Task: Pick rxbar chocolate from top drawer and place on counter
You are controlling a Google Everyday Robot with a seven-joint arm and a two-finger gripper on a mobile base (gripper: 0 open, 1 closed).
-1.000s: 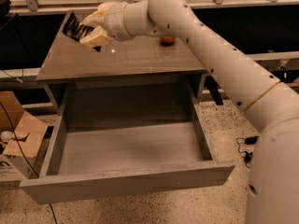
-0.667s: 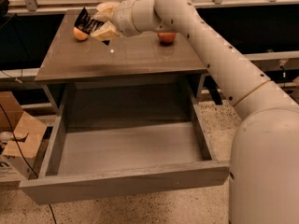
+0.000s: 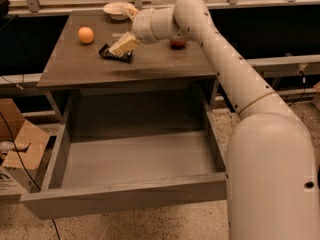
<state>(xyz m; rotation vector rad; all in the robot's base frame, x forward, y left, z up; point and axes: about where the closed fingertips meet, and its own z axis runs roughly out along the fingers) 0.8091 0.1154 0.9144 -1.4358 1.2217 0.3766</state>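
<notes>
We see the rxbar chocolate (image 3: 106,51) lying flat on the counter (image 3: 150,66), left of ctr, in a black wrapper w/ lettering we can't read. The gripper (image 3: 119,46) sits over the bar's right end, open and not touching it. An orange (image 3: 86,35) lies apart to the bar's left, a pale bowl (image 3: 115,9) at the far edge, and a red fruit (image 3: 177,43) partly behind the arm. The top drawer (image 3: 125,199) stands pulled out below the counter. A cardboard box (image 3: 22,151) sits on the floor, left.
</notes>
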